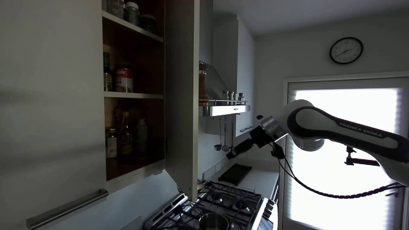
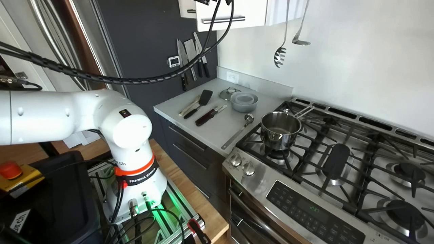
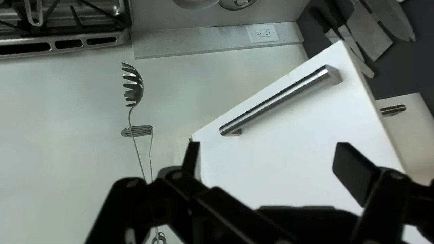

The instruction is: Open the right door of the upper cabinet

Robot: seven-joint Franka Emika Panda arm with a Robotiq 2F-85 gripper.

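The right door [image 1: 180,95] of the upper cabinet [image 1: 135,174] stands swung open, its inner face and edge showing in an exterior view. Its outer face with the silver bar handle [image 2: 223,19] shows in an exterior view, and the door fills much of the wrist view [image 3: 298,135]. The left door [image 1: 51,95] is closed. Shelves with jars and bottles show inside. My gripper [image 3: 268,145] is open with nothing between its fingers. It faces the door's outer face, and the handle lies beyond the fingertips. In an exterior view the gripper [image 1: 231,155] is on the stove side of the door.
A range hood [image 1: 223,110] with spice jars and a narrower wall cabinet [image 1: 245,80] stand beyond the door. Hanging utensils [image 3: 135,88] are beside the gripper. A stove [image 2: 339,162] with a pot [image 2: 280,127] lies below. Knives [image 2: 191,54] hang on a dark panel.
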